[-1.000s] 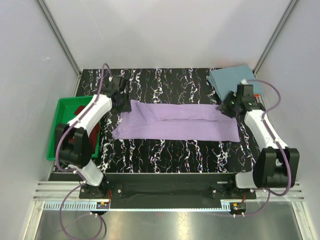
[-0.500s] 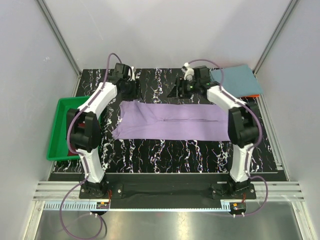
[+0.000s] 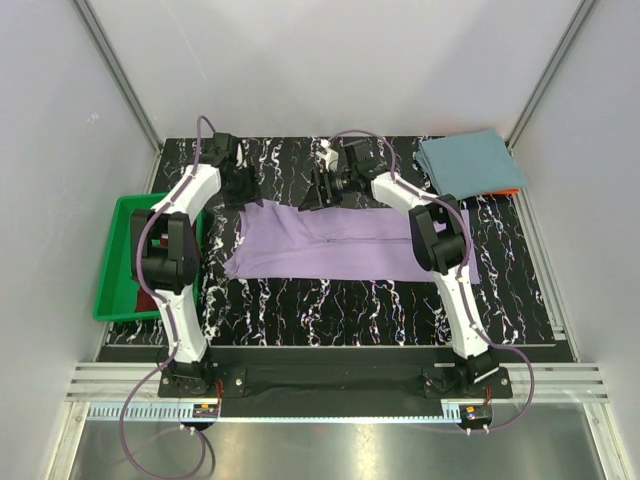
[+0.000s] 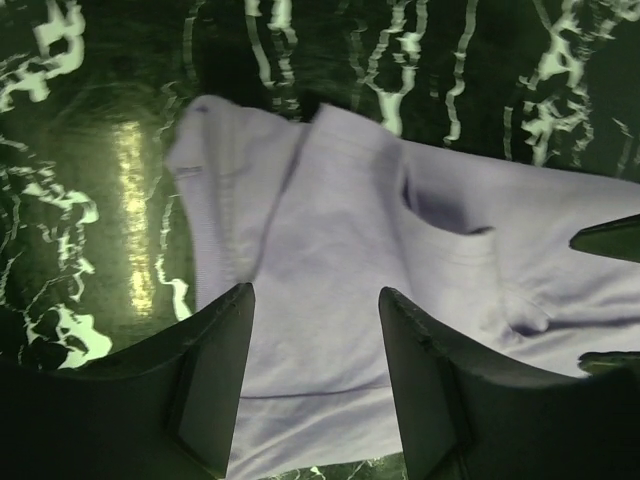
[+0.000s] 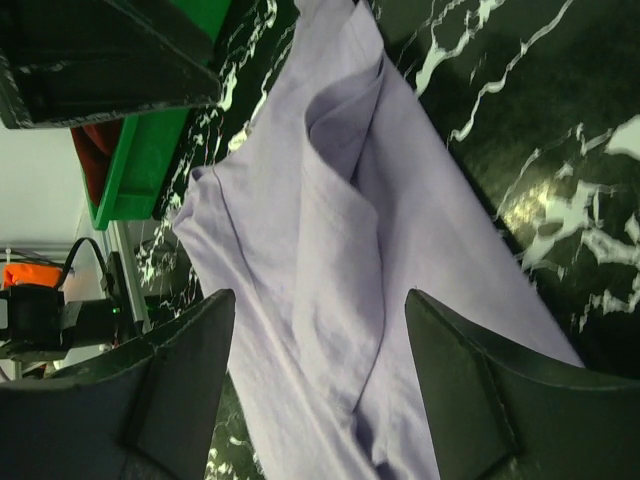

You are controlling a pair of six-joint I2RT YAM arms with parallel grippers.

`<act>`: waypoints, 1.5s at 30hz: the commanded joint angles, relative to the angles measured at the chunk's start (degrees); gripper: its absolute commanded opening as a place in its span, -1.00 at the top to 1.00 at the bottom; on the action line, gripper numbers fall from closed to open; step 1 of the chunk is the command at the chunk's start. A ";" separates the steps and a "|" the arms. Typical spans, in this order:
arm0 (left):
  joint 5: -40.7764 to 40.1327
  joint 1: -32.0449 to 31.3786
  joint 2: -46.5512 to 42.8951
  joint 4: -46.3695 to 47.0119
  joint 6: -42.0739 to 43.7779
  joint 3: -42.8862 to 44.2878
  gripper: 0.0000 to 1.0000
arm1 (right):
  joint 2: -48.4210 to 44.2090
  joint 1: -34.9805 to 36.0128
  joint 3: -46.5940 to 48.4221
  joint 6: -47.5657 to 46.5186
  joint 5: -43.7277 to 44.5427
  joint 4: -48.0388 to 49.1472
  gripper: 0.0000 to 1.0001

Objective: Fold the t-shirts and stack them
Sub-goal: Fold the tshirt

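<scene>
The lavender t-shirt (image 3: 340,245) lies spread out as a long strip across the middle of the table. My left gripper (image 3: 243,190) is open above its back left corner; the left wrist view shows the lavender cloth (image 4: 330,230) between the spread fingers, not held. My right gripper (image 3: 318,190) is open over the shirt's back edge near the middle, above a fold in the cloth (image 5: 350,230). The teal-blue t-shirt (image 3: 468,162) lies folded at the back right corner. The dark maroon t-shirt (image 3: 143,296) lies in the green tray, mostly hidden by my left arm.
The green tray (image 3: 112,262) stands on the table's left end and also shows in the right wrist view (image 5: 150,150). An orange object (image 3: 510,187) peeks out under the teal shirt. Both arms stretch over the table's back half.
My right gripper has swung from the shirt's right end leftward along the back edge to the middle. My left gripper stayed at the back left corner, shifting only slightly. The lavender shirt lies about as before.
</scene>
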 commanded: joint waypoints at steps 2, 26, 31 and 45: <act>-0.85 1.31 1.16 1.33 -1.59 -2.30 -0.11 | 3.95 1.13 6.64 1.01 -4.02 1.25 -0.54; -1.55 1.66 6.08 1.94 -2.20 -3.98 0.17 | 10.81 3.95 12.53 6.37 -5.42 3.71 -0.52; -2.34 1.66 6.70 1.68 -2.20 -4.15 0.51 | 8.18 3.69 10.43 6.63 -1.22 4.33 -0.35; -5.42 1.66 7.49 0.71 -2.99 -3.71 0.64 | -3.78 0.35 -1.62 16.21 1.08 17.69 0.58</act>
